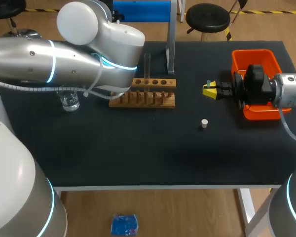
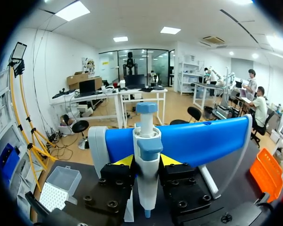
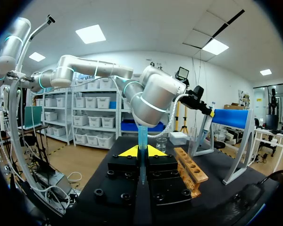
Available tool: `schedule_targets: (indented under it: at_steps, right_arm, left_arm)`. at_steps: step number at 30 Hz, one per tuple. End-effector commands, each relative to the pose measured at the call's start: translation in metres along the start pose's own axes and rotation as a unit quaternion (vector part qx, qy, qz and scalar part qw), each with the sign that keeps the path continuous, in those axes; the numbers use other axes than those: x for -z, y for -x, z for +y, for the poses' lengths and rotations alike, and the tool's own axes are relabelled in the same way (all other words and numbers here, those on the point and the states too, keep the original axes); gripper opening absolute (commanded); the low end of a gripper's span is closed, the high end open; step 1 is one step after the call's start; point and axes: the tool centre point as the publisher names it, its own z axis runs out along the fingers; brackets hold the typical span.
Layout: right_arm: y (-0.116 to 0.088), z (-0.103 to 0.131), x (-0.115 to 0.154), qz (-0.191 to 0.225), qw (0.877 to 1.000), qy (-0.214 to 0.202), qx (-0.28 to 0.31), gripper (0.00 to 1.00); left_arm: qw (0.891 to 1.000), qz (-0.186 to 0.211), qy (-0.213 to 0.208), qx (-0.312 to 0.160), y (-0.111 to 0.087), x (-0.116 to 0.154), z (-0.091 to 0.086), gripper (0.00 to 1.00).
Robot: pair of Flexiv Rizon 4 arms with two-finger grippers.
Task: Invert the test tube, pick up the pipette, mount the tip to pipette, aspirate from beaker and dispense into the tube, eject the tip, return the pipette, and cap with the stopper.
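Currently left arm hangs above wooden tube rack; left pincer clamps white-blue plastic pipette; right pincer level, gripping slim blue tip.

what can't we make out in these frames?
- Head view: left gripper and pipette, hidden under left arm.
- Head view: orange bin's contents, covered by right arm.
- Beaker's fill level: head view, overlapped by left arm; right wrist view, too small.

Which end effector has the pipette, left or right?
Left end effector: the blue-and-white pipette sits between its yellow tips. The right end effector grips a thin bluish tube instead.
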Motion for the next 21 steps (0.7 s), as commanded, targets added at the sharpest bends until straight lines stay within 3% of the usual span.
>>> schedule_targets:
  at_steps: [1, 3, 13, 21]
  right_arm:
    - [-0.001, 0.0, 0.0, -0.001, 1.0, 0.0, 0.001, 0.0]
    - [-0.001, 0.0, 0.0, -0.001, 1.0, 0.0, 0.001, 0.0]
    - [-0.001, 0.0, 0.0, -0.001, 1.0, 0.0, 0.001, 0.0]
    - [-0.001, 0.0, 0.0, -0.001, 1.0, 0.0, 0.001, 0.0]
  left_arm:
    - [1.0, -0.004, 0.001, 0.0, -0.002, -0.004, 0.001, 0.12]
    - [1.0, -0.005, 0.001, 0.001, -0.002, -0.004, 0.001, 0.0]
    - [1.0, -0.007, -0.002, 0.001, 0.0, 0.001, -0.003, 0.0]
    - [1.0, -0.014, -0.011, -0.006, 0.004, 0.009, -0.022, 0.0]
